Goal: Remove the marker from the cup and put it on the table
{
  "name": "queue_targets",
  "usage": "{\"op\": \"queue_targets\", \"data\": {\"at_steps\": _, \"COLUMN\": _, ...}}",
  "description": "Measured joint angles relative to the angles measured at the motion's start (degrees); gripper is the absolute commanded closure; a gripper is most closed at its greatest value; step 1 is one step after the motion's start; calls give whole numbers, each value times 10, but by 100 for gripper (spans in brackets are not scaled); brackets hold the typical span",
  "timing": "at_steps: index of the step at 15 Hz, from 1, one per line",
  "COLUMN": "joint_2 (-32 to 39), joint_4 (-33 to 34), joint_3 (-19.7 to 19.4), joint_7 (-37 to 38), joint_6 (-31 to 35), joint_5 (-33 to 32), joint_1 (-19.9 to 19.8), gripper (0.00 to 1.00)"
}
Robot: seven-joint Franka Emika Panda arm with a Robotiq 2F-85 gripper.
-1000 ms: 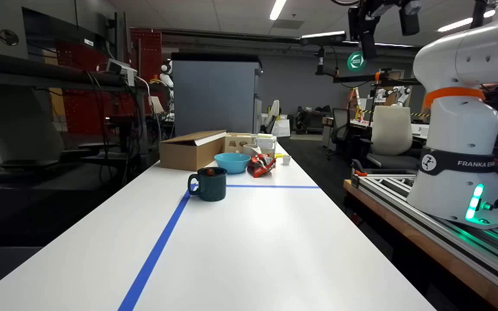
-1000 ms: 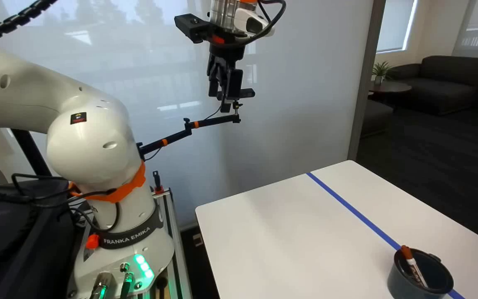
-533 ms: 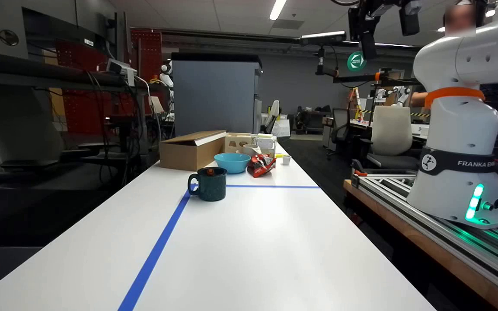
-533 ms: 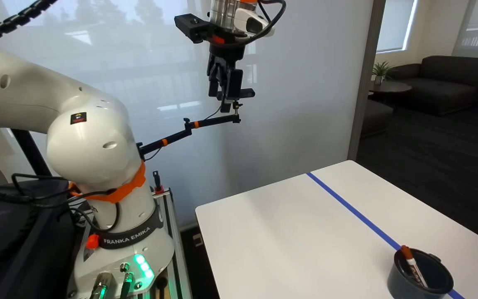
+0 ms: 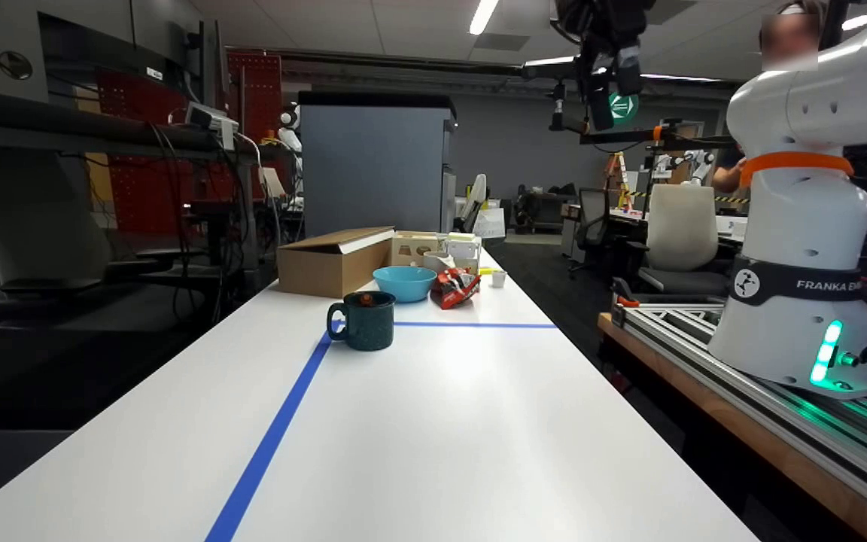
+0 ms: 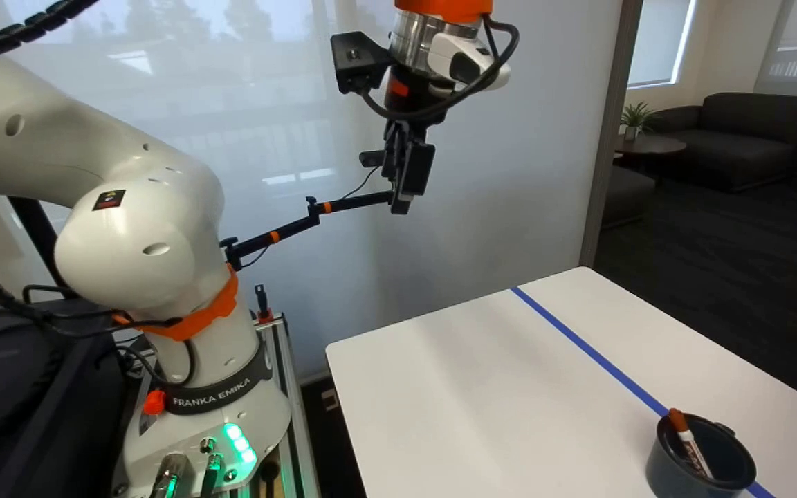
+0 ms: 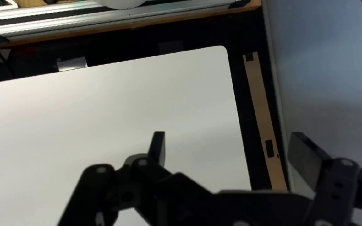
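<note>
On the near right of the worktop (image 6: pixel 481 401), as an exterior view shows it, the dark mug (image 6: pixel 665 474) is cut off at its base by the frame, and its handle is mostly hidden behind the rim. The marker (image 6: pixel 691 444) is inside this mug, tilted, with its reddish-brown cap up at the rim; whether the lower end touches the bottom, I cannot tell. In an exterior view where the handle shows fully, at the left, the mug hides some part of the blue tape (image 5: pixel 274 436). Farther away stand a blue bowl (image 5: pixel 404 284) and a cardboard box (image 5: pixel 313 272); their insides cannot be seen. A person (image 5: pixel 791 45) is partly hidden by the robot arm (image 5: pixel 802 218), the face blurred. The claw (image 7: pixel 228 141), well apart from the mug and higher than it, has its fingers spread wide.
</note>
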Motion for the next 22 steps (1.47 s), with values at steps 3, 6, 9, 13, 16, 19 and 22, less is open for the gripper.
{"op": "queue_targets", "data": {"at_steps": 3, "joint_2": 44, "joint_4": 7, "joint_3": -38, "joint_7": 9, "joint_6": 32, "joint_5": 2, "joint_1": -48, "gripper": 0}}
{"op": "queue_targets", "data": {"at_steps": 6, "joint_2": 92, "joint_4": 21, "joint_3": -62, "joint_7": 32, "joint_6": 73, "joint_5": 14, "joint_1": -81, "gripper": 0}}
{"op": "queue_targets", "data": {"at_steps": 9, "joint_2": 152, "joint_4": 51, "joint_3": -85, "joint_7": 56, "joint_6": 113, "joint_5": 46, "joint_1": -100, "gripper": 0}}
{"op": "queue_targets", "data": {"at_steps": 13, "joint_2": 249, "joint_4": 115, "joint_3": -109, "joint_7": 92, "joint_6": 145, "joint_5": 113, "joint_1": -110, "gripper": 0}}
{"op": "queue_targets", "data": {"at_steps": 16, "joint_2": 328, "joint_4": 170, "joint_3": -121, "joint_7": 108, "joint_6": 148, "joint_5": 171, "joint_1": -110, "gripper": 0}}
{"op": "queue_targets", "data": {"at_steps": 19, "joint_2": 407, "joint_4": 226, "joint_3": -127, "joint_7": 118, "joint_6": 147, "joint_5": 226, "joint_1": -112, "gripper": 0}}
{"op": "queue_targets", "data": {"at_steps": 22, "joint_2": 480, "joint_4": 281, "joint_3": -127, "joint_7": 132, "joint_6": 143, "joint_5": 265, "joint_1": -122, "gripper": 0}}
